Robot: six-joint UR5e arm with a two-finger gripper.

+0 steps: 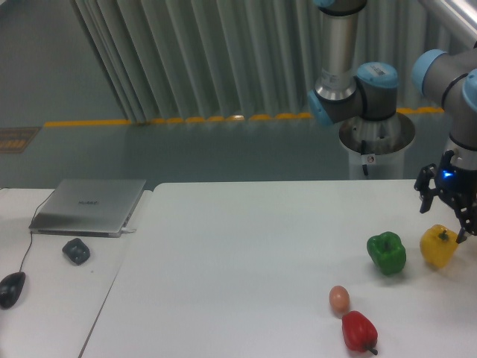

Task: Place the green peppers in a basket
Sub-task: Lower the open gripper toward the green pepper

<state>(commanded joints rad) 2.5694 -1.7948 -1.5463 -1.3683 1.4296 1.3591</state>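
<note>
A glossy green pepper point(387, 252) sits upright on the white counter point(246, 253), stem up, toward the right side, free of any grip. Just beside it on the right lies a yellow pepper point(438, 247); nearer the camera, well apart, are a red pepper point(358, 330) and a small egg-like brown object point(339, 299). The gripper point(445, 211) hangs above the yellow pepper with its dark fingers spread and nothing between them, closer to the wrong vegetable than to the green one.

Done well, the step in hand calls for the gripper to travel toward the counter's middle until it is centred over the green pepper's stem, then descend with the fingers straddling the widest lobes, clear of the yellow neighbour. The glossy skin probably favours a firm, low pinch. No basket is in view.
</note>
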